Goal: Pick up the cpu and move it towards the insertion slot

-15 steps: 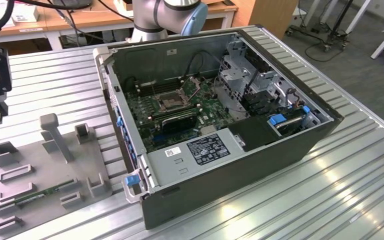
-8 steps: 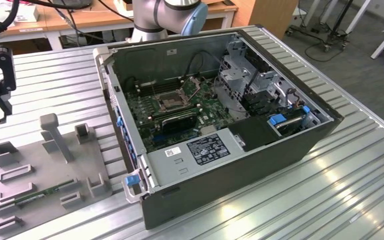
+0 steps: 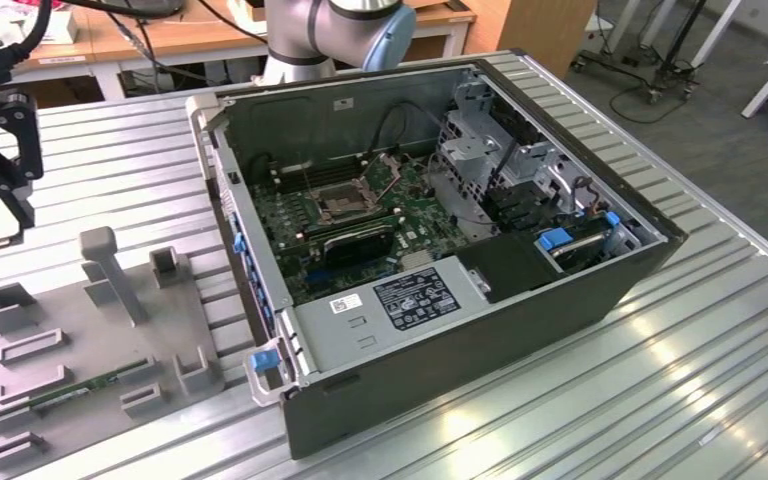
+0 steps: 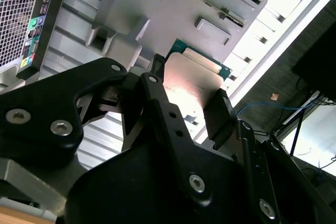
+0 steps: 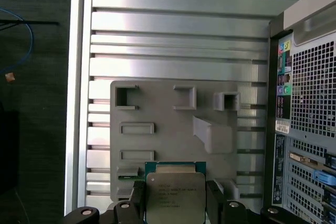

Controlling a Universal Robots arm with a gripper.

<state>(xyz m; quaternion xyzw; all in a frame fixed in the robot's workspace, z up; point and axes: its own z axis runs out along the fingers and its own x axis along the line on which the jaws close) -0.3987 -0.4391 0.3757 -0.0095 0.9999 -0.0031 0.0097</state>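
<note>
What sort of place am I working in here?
Probably a robotics lab or workshop: a slatted aluminium table carrying an open computer case and a grey fixture board, with wooden desks and wheeled stands behind. The gripper holds the cpu.

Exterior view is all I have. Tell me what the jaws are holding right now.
Observer: In the first wrist view the cpu sits clamped between the jaws, silvery top toward the camera.
Operator: Say what it hangs over.
Observer: The near edge of the grey fixture plate. The computer case's rear panel stands beside that plate.
Operator: Check the grip from the other wrist camera.
Observer: In the second wrist view a jaw presses on each of two opposite edges of the cpu, and its green rim juts out past them.
</note>
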